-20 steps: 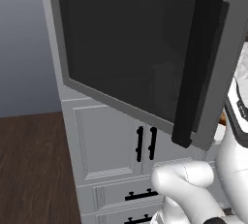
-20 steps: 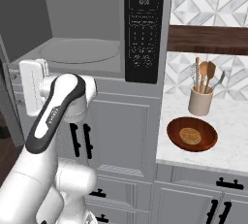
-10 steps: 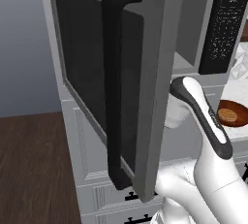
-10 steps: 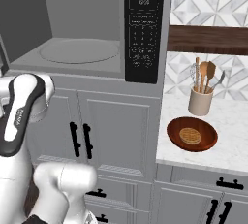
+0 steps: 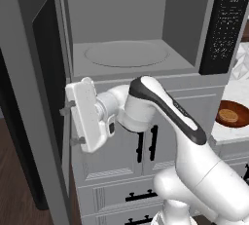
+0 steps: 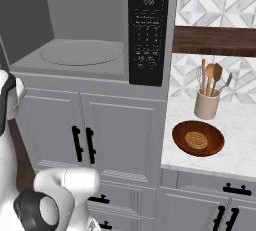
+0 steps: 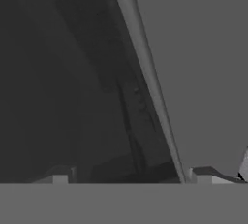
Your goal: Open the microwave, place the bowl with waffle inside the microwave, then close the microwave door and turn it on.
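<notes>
Kitchen counter right of the microwave holds the bowl with waffle, utensil crock just behind. Microwave door swung wide, only a turntable inside. Gripper against the door's inner face, spread apart, holding nothing.

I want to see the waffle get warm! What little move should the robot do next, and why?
Probably pull the gripper back from the microwave door and swing toward the bowl with waffle. The door already stands wide open, the turntable inside the microwave is bare, and the bowl sits untouched on the counter beside the utensil jar.
</notes>
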